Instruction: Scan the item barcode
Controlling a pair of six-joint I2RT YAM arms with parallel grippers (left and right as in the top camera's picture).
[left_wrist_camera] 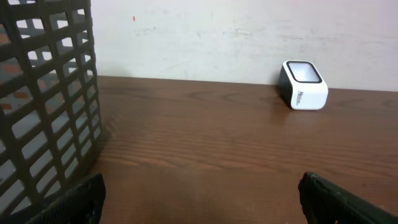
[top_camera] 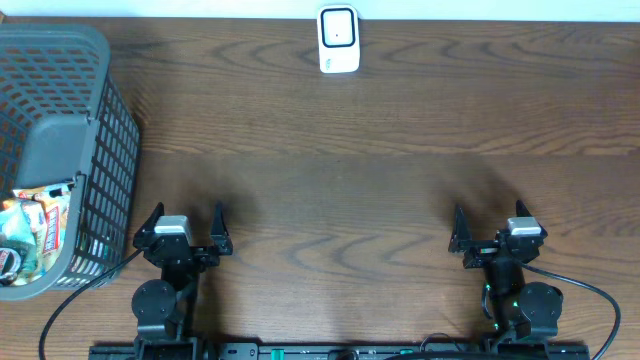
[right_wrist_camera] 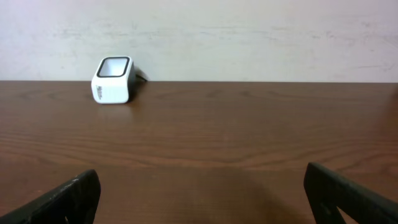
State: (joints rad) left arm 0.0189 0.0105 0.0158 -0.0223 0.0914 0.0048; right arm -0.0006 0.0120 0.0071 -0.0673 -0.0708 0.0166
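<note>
Two hands sitting at the near edge of the table (top_camera: 350, 150) — left hand (top_camera: 189, 213) and right hand (top_camera: 488, 214) both standing wide open, gripping nothing.
Packaged items (top_camera: 28, 228) are lying in the grey basket (top_camera: 112, 160) at the table's left side, just beside the left hand; white scanner (top_camera: 338, 40) is standing at the middle of the far edge — well apart from both hands.

- We see the barcode scanner (top_camera: 338, 40) (left_wrist_camera: 303, 85) (right_wrist_camera: 113, 79), a small white box with a dark-framed window on its upper face, standing on its base at the far edge of the table, near the middle.
- We see colourful packets (top_camera: 35, 215) piled in the near end of the grey mesh basket (top_camera: 115, 170) on the left. Their printing is too small to read.
</note>
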